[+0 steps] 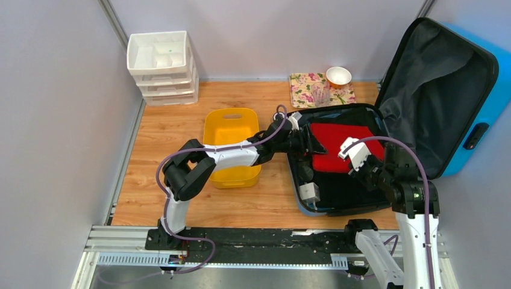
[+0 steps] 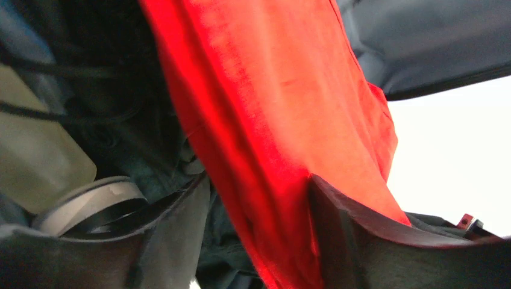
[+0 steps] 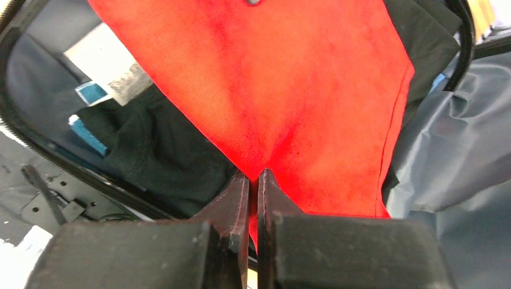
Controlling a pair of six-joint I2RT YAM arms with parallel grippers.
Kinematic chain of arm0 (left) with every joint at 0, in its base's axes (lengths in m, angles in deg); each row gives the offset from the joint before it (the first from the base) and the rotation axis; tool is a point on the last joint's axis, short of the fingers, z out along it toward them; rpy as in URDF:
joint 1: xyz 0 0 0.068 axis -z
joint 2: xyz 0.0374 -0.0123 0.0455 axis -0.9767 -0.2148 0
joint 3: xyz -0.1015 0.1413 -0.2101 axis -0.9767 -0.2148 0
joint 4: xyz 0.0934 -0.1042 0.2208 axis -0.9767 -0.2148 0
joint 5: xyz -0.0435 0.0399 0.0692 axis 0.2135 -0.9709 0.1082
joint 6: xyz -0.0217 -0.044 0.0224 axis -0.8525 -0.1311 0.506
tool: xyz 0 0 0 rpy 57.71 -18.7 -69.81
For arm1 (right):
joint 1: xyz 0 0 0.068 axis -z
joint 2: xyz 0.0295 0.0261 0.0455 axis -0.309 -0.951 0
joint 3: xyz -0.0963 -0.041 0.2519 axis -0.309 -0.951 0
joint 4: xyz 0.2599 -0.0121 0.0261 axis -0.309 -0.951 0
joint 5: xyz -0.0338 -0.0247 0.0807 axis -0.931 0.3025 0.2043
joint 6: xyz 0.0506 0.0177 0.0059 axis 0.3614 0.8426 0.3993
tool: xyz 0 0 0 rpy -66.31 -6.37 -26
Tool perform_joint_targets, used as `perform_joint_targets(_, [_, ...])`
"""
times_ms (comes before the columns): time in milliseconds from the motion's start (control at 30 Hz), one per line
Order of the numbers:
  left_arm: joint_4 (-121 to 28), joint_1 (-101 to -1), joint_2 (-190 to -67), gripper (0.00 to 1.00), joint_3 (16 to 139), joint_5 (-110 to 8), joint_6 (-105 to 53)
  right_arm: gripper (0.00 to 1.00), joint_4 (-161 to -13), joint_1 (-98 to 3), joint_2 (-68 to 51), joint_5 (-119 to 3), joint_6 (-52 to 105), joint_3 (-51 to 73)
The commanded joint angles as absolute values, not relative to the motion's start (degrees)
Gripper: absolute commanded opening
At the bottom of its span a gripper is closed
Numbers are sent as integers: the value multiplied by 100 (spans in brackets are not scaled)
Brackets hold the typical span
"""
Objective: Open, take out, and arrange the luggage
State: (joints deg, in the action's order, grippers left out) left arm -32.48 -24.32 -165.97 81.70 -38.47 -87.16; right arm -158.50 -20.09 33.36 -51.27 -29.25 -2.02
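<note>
The luggage lies open at the right; its blue shell (image 1: 491, 102) stands up with grey lining (image 1: 434, 78) facing me. In the lower half, a red cloth (image 1: 343, 141) lies over black clothing (image 3: 156, 156). My left gripper (image 1: 310, 143) reaches in from the left and is open. Its fingers straddle a raised fold of the red cloth (image 2: 271, 90), which passes through the left gripper (image 2: 258, 180). My right gripper (image 1: 348, 161) is at the cloth's near edge. In the wrist view, the right gripper (image 3: 253, 174) is shut on the red cloth (image 3: 289, 78), which puckers at the tips.
A yellow tub (image 1: 232, 144) sits left of the suitcase, under my left arm. A white drawer unit (image 1: 161, 66) stands at the back left. A floral tray (image 1: 304, 87) with a bowl (image 1: 338, 76) is at the back. A pale box-shaped object lies inside the suitcase.
</note>
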Motion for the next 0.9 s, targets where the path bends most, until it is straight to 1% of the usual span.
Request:
perform_joint_targets(0, [-2585,-2381,-16708,56,8493,-3656,-8625,0,-15933,-2020,3604,-4344,-2632,140])
perform_joint_targets(33, [-2540,-2381,-16673,46,8501,-3612,-8502,0,-16003,-2020,3622,-4299,-2614,131])
perform_joint_targets(67, [-2522,-2381,-16638,29,8502,-3576,-8423,0,-16030,-2020,3639,-4255,-2571,114])
perform_joint_targets(133, [-2644,-2407,-16542,11,8528,-3471,-8073,0,-16100,-2029,3631,-4132,-2422,113])
perform_joint_targets(167, [-2819,-2416,-16437,0,8658,-3436,-7879,0,-16127,-2020,3596,-4097,-2186,148])
perform_joint_targets(200, [-3273,-2451,-16366,0,8712,-3392,-7677,4,-16153,-2020,3456,-4088,-1983,183])
perform_joint_targets(267, [-3759,-2582,-16138,0,8817,-3409,-7097,15,-16223,-2020,3263,-4114,-1465,297])
perform_joint_targets(300, [-4275,-2661,-16059,0,8835,-3453,-6929,33,-16285,-2029,3166,-4053,-1132,429])
perform_joint_targets(367, [-4735,-2960,-15900,0,8879,-3436,-6525,54,-16373,-2011,2928,-3974,-858,561])
perform_joint_targets(400, [-5242,-3057,-15874,0,8906,-3366,-6358,65,-16356,-2011,2884,-3913,-578,666])
perform_joint_targets(467, [-5841,-3302,-15724,0,8863,-3365,-5831,68,-16250,-2011,2761,-3886,-330,755])
perform_joint_targets(533, [-6045,-3461,-15444,0,8678,-3225,-5541,71,-16145,-2011,2673,-3885,4,834])
perform_joint_targets(667, [-6292,-3786,-14890,0,7924,-3110,-5188,72,-15934,-1897,2366,-3974,409,703])
perform_joint_targets(733, [-6398,-4006,-14644,0,7703,-3207,-5021,72,-15663,-1844,2295,-3974,645,423])
perform_joint_targets(867, [-6687,-4270,-14581,0,7456,-3374,-4810,72,-15301,-1519,2006,-3869,1049,193])
